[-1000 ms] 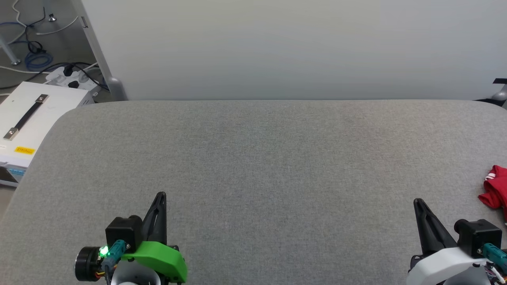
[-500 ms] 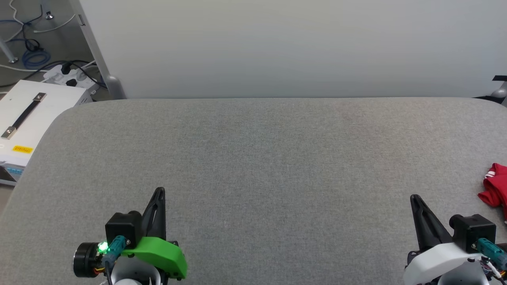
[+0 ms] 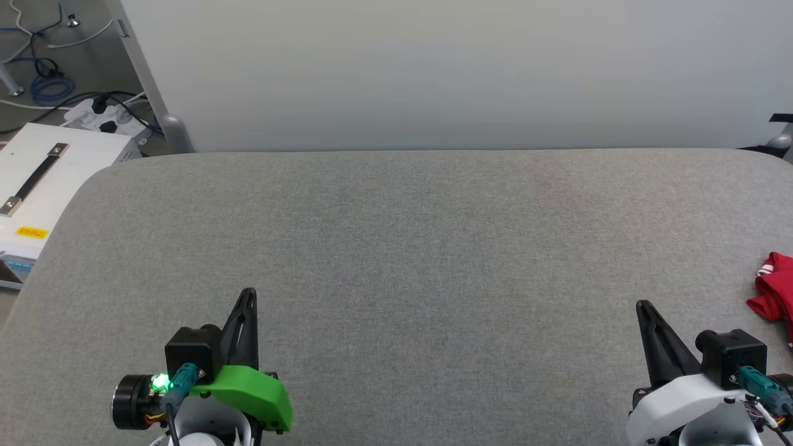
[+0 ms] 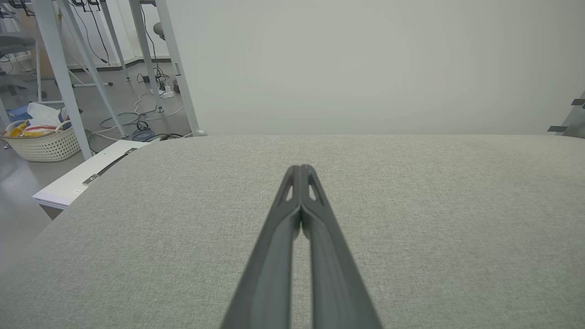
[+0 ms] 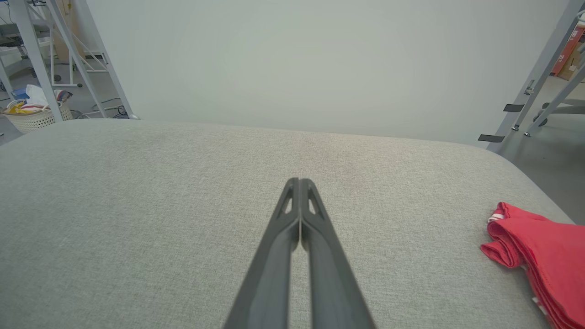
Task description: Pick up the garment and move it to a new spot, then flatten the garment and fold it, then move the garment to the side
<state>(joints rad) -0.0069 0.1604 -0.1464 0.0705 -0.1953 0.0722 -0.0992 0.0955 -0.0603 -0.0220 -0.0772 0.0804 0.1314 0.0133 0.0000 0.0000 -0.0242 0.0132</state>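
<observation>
Garment [image 3: 775, 288]: red, folded in a layered stack at the far right edge of the grey fabric-covered table [image 3: 396, 235], on the robot's right side, partly cut off by the border of the head view. A short strip of red-and-white striped trim shows on its upper left fold. It rests on the surface, and neither arm touches it.

Right gripper [image 3: 643, 305]: well above the near right part of the table, fingers pointing away from the robot. The two fingers are pressed together at the tips with nothing between them. The garment lies near it, to its right and slightly ahead, clear of the fingers.

Left gripper [image 3: 248, 292]: well above the near left part of the table, well apart from the garment. Fingers likewise closed tip to tip, holding nothing. A green light glows on the wrist housing.

Surroundings: a pale panel [image 3: 433, 74] stands along the table's far edge. A white case [image 3: 56, 186] with a black strap handle sits off the table's left corner, with a power strip [image 3: 99, 114] and cables beyond it.
</observation>
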